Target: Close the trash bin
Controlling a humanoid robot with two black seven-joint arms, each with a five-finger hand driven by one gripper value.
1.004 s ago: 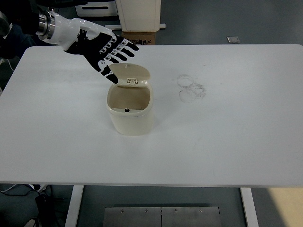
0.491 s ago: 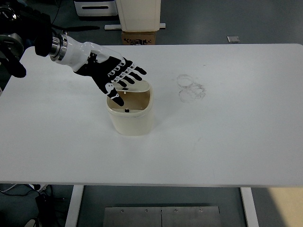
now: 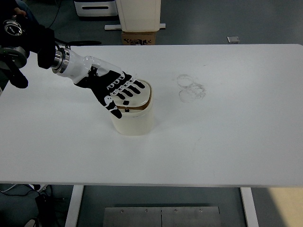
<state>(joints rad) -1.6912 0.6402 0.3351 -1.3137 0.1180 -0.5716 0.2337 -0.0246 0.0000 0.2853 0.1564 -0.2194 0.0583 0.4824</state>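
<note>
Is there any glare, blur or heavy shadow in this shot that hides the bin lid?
Head view: even, soft light, no strong glare on the white table. The left hand and the trash bin look sharp, with no motion blur. Shadows are faint; only a dark gap shows under the lid, which the hand partly covers.

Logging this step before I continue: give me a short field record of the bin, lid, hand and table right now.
bin: cream trash bin, upright, left of table centre
lid: lid pressed low over the opening, thin gap visible at the rim
left hand: left hand flat on the lid, fingers spread
right hand: not in view
table: white table, faint ring marks right of the bin
</note>
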